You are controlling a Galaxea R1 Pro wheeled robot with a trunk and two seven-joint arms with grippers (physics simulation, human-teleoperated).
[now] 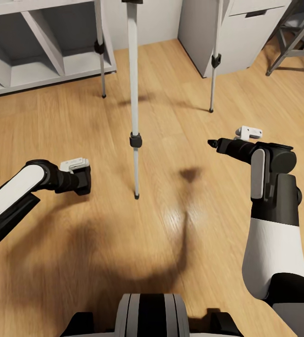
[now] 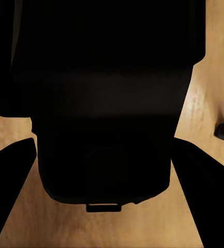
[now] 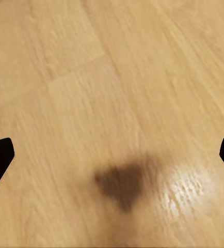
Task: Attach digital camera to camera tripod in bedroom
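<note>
Black body of the digital camera (image 2: 104,111) is seen clamped between the fingers of the left gripper (image 1: 83,180), held low over the wood-plank floor (image 1: 170,234). One camera tripod (image 1: 134,93) stands upright ahead and to the right of that gripper; three legs are counted, nearest foot between the arms. Tripod head is cut off above, so the mount lies well upward along the vertical axis. Left arm is nearer. Right gripper (image 1: 213,143) is spread apart, empty.
</note>
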